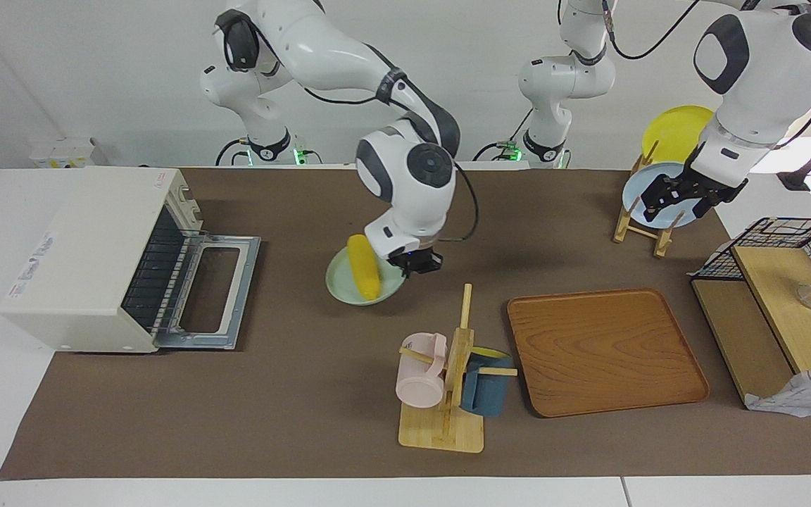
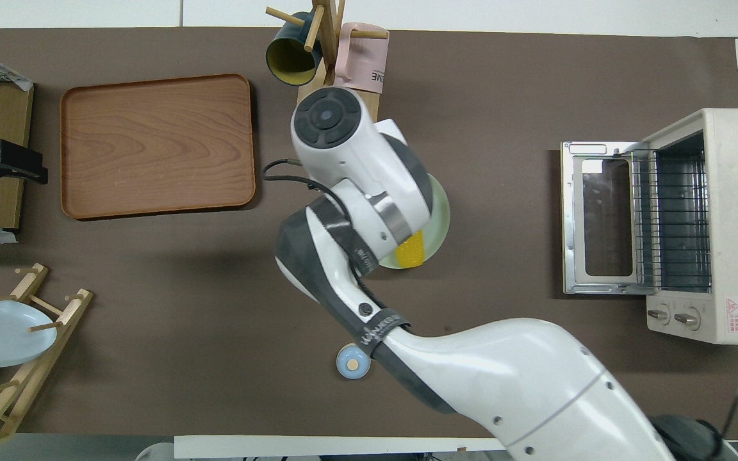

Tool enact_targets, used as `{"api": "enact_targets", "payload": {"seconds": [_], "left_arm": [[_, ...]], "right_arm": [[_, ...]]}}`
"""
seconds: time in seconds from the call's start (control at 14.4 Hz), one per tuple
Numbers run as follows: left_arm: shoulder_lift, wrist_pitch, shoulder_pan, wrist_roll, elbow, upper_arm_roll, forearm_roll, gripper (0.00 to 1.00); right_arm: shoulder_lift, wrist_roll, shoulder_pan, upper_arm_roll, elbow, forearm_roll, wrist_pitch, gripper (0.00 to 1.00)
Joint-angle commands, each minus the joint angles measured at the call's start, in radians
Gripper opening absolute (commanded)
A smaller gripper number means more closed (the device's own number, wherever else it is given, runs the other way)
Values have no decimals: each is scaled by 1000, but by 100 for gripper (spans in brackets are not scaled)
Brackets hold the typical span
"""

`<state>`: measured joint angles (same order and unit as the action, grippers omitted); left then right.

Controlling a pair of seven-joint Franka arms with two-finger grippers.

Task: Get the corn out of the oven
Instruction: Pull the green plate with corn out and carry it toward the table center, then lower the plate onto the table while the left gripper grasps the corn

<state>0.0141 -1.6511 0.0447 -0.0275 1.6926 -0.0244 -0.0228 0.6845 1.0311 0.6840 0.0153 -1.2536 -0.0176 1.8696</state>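
The yellow corn [image 1: 363, 266] lies on a pale green plate [image 1: 341, 290] in the middle of the table, outside the oven; it also shows in the overhead view [image 2: 410, 251], partly under the right arm. The cream-white oven [image 1: 89, 253] stands at the right arm's end, its door [image 1: 219, 292] folded down and its rack bare [image 2: 676, 218]. My right gripper [image 1: 418, 266] hangs low over the plate's edge beside the corn, apart from it. My left gripper [image 1: 679, 204] is open and empty, raised by the plate rack.
A mug tree [image 1: 448, 380] with a pink and a blue mug and a wooden tray [image 1: 602, 348] lie farther from the robots. A wooden rack [image 1: 641, 225] holds a blue and a yellow plate. A wire-basket shelf [image 1: 778, 310] stands at the left arm's end.
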Motion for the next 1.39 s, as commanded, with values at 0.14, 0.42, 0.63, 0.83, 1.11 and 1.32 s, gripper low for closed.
{"api": "enact_targets", "payload": {"seconds": [0.14, 0.42, 0.63, 0.83, 1.11, 1.32], "left_arm": [[6, -42, -11, 9, 1, -2, -3, 100], [73, -158, 7, -52, 167, -8, 9, 100], [32, -461, 253, -486, 311, -29, 29, 100], [-144, -560, 493, -814, 228, -29, 21, 100], [-328, -659, 672, -1021, 130, -29, 21, 100], [-419, -760, 699, -1039, 124, -28, 20, 86]], "right_arm": [[32, 46, -15, -35, 106, -16, -57, 44], [-185, -300, -234, -2, -84, 30, -219, 35], [-304, -495, -351, -2, -398, 91, -22, 6], [-362, -653, -457, -2, -608, 110, 163, 0], [-372, -680, -495, -2, -665, 123, 174, 0], [-385, -697, -501, 0, -710, 146, 207, 0]]}}
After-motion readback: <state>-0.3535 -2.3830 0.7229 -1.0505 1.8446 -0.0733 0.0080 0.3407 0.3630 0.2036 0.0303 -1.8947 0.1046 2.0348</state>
